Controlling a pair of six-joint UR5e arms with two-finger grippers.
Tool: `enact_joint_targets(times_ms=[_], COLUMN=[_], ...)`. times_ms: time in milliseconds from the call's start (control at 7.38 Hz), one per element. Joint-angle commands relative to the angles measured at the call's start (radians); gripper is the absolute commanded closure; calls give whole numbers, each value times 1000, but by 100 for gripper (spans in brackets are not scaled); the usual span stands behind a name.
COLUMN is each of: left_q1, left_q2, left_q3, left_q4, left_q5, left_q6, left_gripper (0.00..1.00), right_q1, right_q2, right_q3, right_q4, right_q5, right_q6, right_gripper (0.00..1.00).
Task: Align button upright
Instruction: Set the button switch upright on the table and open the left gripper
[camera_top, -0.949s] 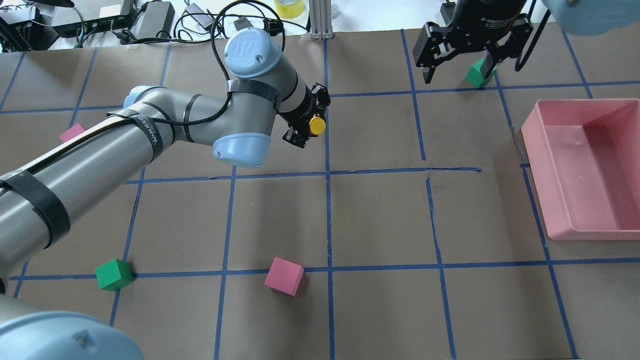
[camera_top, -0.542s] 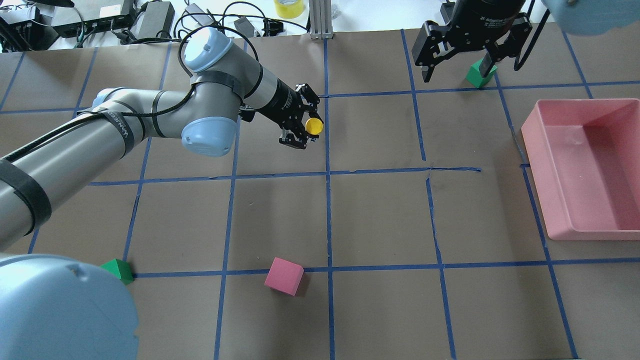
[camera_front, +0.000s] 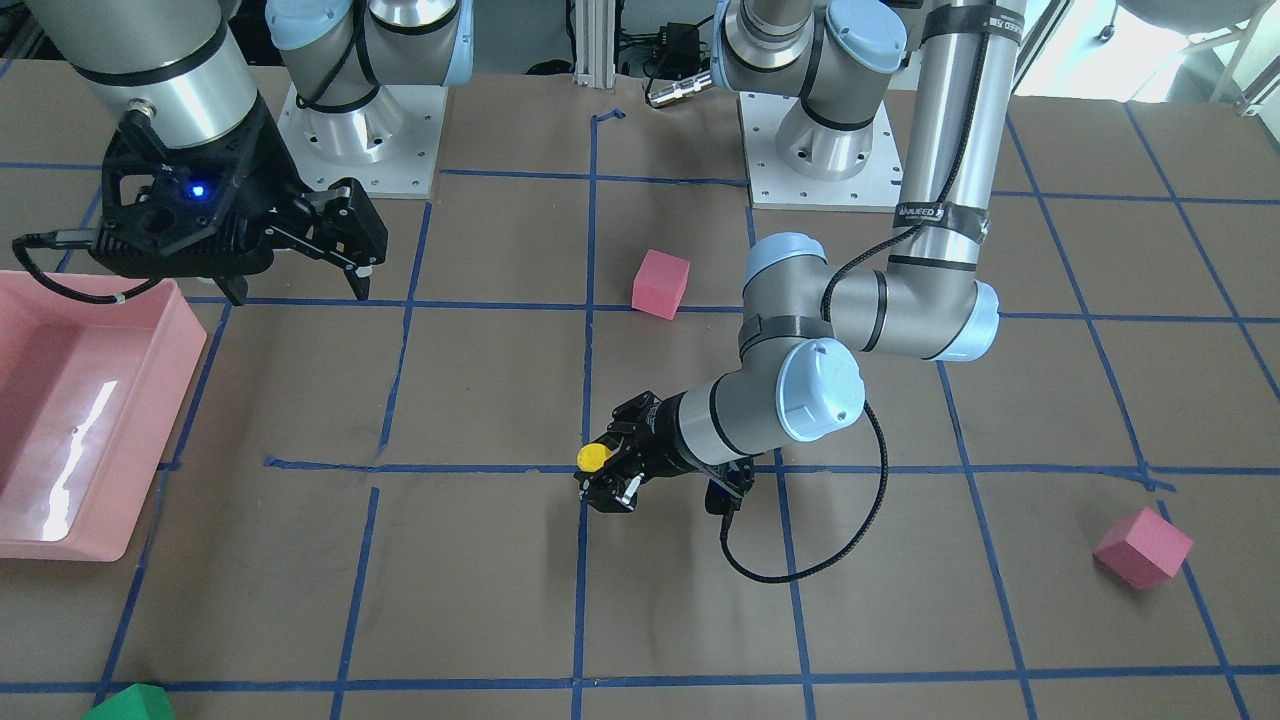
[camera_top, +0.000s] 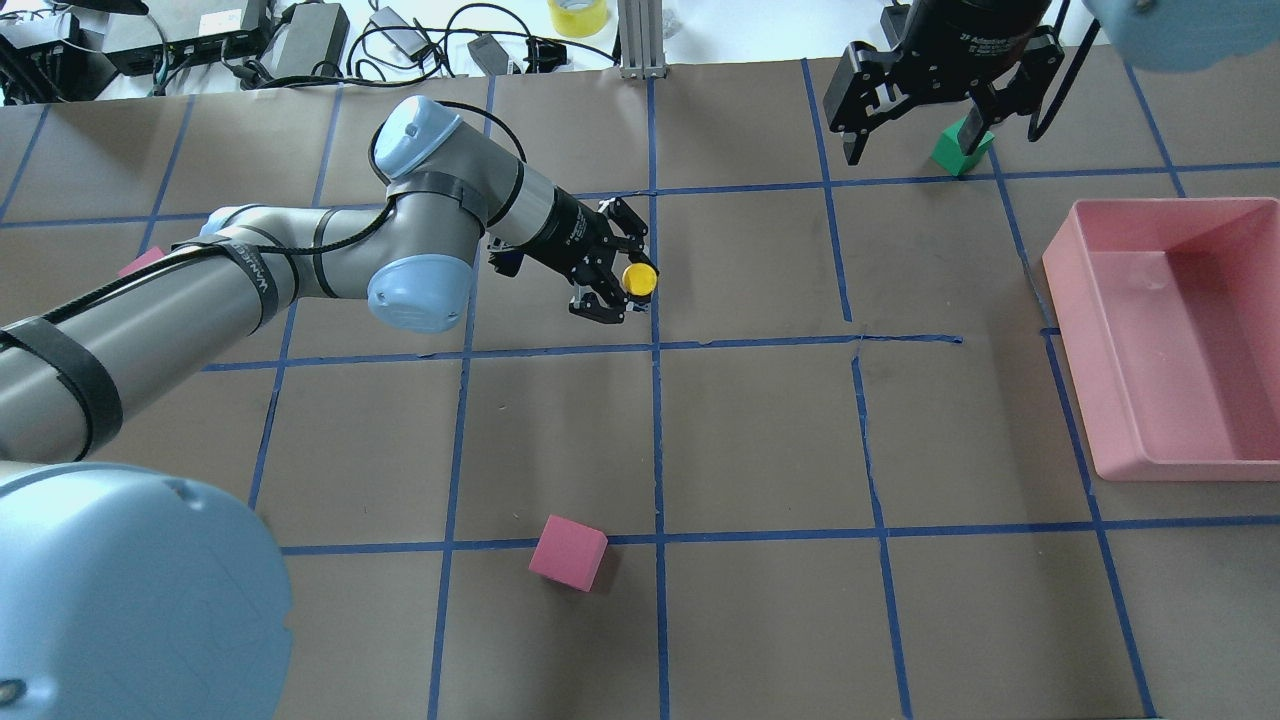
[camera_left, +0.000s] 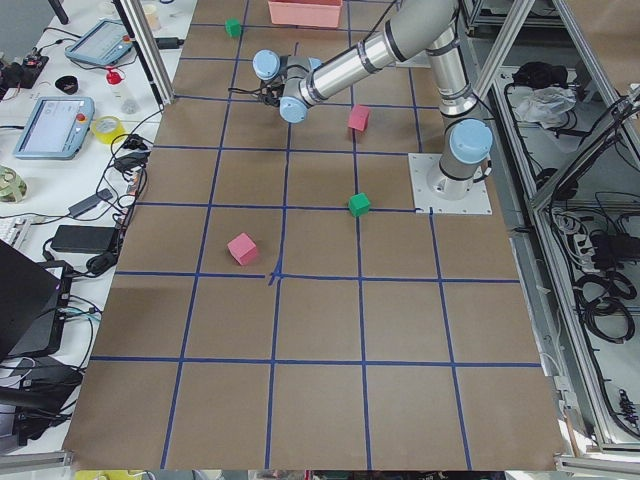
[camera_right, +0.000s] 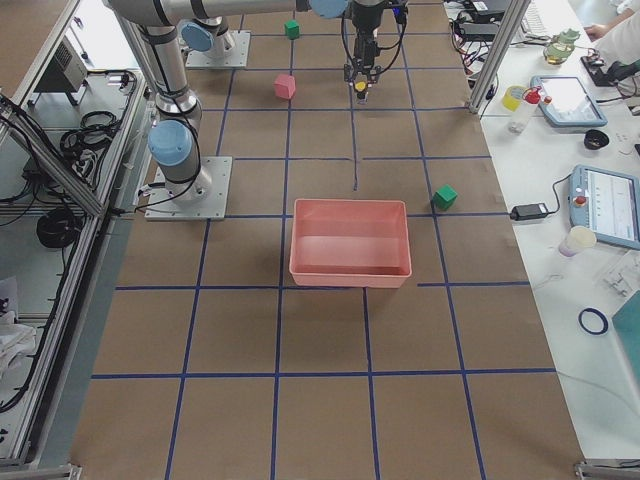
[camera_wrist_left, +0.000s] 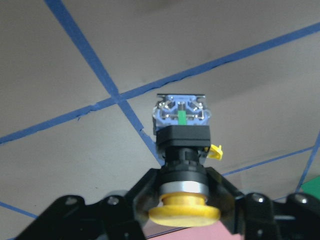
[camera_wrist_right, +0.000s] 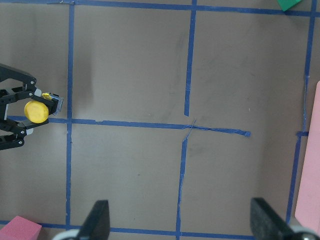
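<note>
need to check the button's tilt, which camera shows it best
Left wrist view: the button is large, its yellow cap, black body and terminal base all clear between the jaws. Overhead, front-facing and right wrist views show mostly a small yellow cap; side views barely show it.

Between the left arm (camera_top: 250, 285) and the pink tray (camera_top: 1085, 360), the surface (camera_top: 760, 440) lies bare from the robot's edge to the far edge, save for a pink cube (camera_top: 568, 552) toward the robot's edge. The tray takes up the right edge. The arm slants over the left half, and the left pincer (camera_top: 628, 285) grips the button (camera_top: 640, 278) at the centre. A green cube (camera_top: 958, 150) stands by the far edge, beyond the raised, wide-spread right pincer (camera_top: 910, 145).
</note>
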Motion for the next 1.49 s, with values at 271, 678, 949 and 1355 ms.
enact_joint_targets(times_ms=[271, 678, 949, 1355], left_q1=[1, 16, 17, 4], left_q2=[-21, 57, 127, 305], left_q3=[2, 93, 251, 281], left_q4=[4, -74, -372, -512], left_q5=[40, 72, 233, 311], left_q6=[35, 131, 258, 361], left_gripper=[0, 0, 0, 0], right_q1=[0, 0, 0, 0], right_q2=[-2, 0, 0, 0], right_q3=[0, 0, 0, 0], right_q4=[-1, -1, -2, -2], right_q5=[-6, -8, 0, 6], right_q6=[-2, -2, 0, -2], right_gripper=[0, 0, 0, 0])
